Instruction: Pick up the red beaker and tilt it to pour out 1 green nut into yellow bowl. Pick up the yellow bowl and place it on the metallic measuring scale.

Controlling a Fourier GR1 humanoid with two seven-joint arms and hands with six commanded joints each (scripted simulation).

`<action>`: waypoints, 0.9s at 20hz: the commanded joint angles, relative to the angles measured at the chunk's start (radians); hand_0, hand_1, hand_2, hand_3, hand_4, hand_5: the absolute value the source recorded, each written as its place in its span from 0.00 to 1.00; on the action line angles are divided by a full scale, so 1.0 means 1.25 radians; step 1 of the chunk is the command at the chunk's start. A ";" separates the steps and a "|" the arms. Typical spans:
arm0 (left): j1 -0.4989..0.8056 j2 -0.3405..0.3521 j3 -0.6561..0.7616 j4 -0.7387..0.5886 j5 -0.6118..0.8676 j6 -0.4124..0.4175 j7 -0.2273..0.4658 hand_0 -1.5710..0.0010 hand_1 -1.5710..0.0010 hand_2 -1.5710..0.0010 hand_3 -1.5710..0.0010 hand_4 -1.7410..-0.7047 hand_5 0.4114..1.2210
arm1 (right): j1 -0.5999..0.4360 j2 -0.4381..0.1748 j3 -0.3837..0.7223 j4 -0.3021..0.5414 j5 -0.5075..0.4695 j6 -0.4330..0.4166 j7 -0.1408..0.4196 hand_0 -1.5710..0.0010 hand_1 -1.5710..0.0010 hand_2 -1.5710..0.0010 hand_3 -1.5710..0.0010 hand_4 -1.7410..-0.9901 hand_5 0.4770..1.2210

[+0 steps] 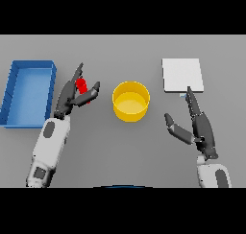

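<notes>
The small red beaker [82, 86] sits at left-centre of the grey table [120, 151], mostly covered by the robot's dark left hand [73, 96]; only a short red piece shows between the long fingers [76, 77] on its far-left side and the thumb on its right, so its shape, tilt and contents cannot be made out. The fingers and thumb are still open on either side of it, not yet pinching. Just right of this hand stands the round yellow bowl [130, 101], upright, its inside looking plain yellow. Far right of the bowl lies the flat pale square measuring scale [182, 75], with a small detail at its near edge too blurred to read. The right hand [197, 125] hovers near the scale's near edge, fingers straight, thumb spread, holding nothing. At far left lies a blue rectangular tray [12, 91], its left corner cut off.
</notes>
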 commanded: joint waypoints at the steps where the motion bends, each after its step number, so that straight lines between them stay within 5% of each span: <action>1: -0.010 -0.005 0.015 0.016 0.015 0.002 -0.034 1.00 1.00 1.00 1.00 0.45 0.36 | 0.000 -0.006 -0.007 -0.003 -0.008 0.003 0.002 1.00 1.00 1.00 1.00 0.66 0.22; 5: -0.035 -0.024 0.049 0.085 0.037 0.018 -0.086 0.95 0.94 0.90 0.91 0.36 0.43 | 0.007 -0.006 -0.005 -0.015 -0.005 0.000 0.003 1.00 1.00 1.00 1.00 0.66 0.23; 9: -0.061 -0.036 0.054 0.129 0.005 0.083 -0.110 0.52 0.50 0.46 0.44 0.21 0.73 | 0.002 -0.001 -0.003 -0.004 -0.003 -0.001 0.013 1.00 1.00 1.00 1.00 0.67 0.23; 13: -0.057 -0.040 0.025 0.117 -0.023 0.091 -0.108 0.21 0.21 0.19 0.27 0.10 0.89 | 0.006 0.000 0.000 -0.007 -0.001 0.000 -0.001 1.00 1.00 1.00 1.00 0.66 0.23; 16: -0.055 -0.041 0.024 0.107 -0.021 0.087 -0.103 0.11 0.11 0.10 0.14 0.19 0.94 | -0.004 0.002 -0.009 -0.004 -0.018 0.003 0.006 1.00 1.00 1.00 1.00 0.65 0.22; 18: -0.050 -0.041 0.043 0.090 0.020 0.059 -0.122 0.07 0.07 0.06 0.09 0.12 0.93 | 0.003 -0.002 -0.007 -0.005 -0.012 0.002 -0.003 1.00 1.00 1.00 1.00 0.66 0.22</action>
